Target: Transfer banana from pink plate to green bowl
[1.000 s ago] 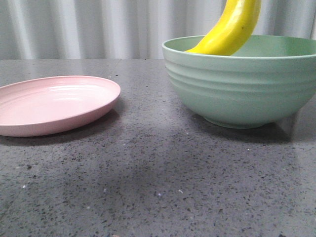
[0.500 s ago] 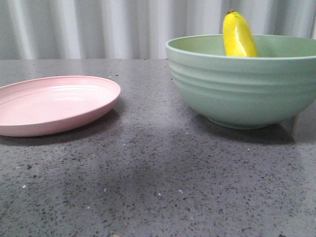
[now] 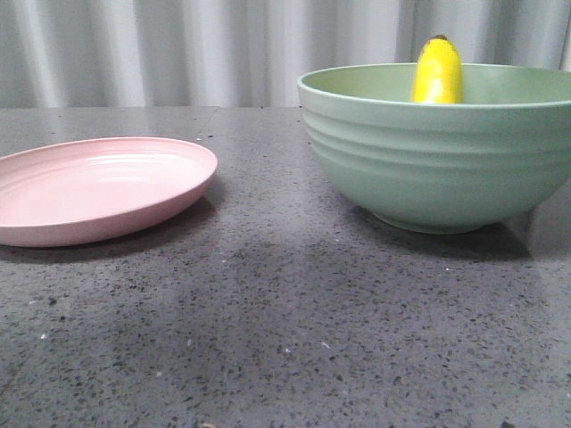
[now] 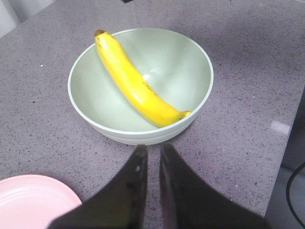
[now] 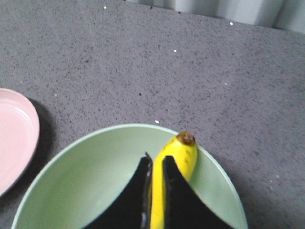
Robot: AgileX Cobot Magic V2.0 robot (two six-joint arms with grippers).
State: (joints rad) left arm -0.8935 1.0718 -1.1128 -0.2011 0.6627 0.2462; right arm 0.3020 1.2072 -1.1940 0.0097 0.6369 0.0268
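Note:
The yellow banana (image 4: 136, 86) lies loose inside the green bowl (image 4: 177, 59), with its dark tip leaning on the rim. In the front view only its tip end (image 3: 436, 71) shows above the bowl (image 3: 437, 160). The pink plate (image 3: 98, 187) is bare, to the left of the bowl. My right gripper (image 5: 157, 162) hangs above the bowl (image 5: 95, 176), its jaws nearly together with nothing between them; the banana (image 5: 185, 153) shows below through the gap. My left gripper (image 4: 153, 152) is shut and empty, above the table beside the bowl. Neither gripper shows in the front view.
The dark speckled table (image 3: 285, 321) carries the plate and the bowl. A pale curtain (image 3: 178, 53) hangs behind it. The table's edge and a dark cable (image 4: 293, 191) show in the left wrist view. The plate also shows in the wrist views (image 4: 28, 200) (image 5: 14, 138).
The banana, which hung from above into the bowl a second ago, has dropped into it and settled; its raised tip has shifted a little to the right.

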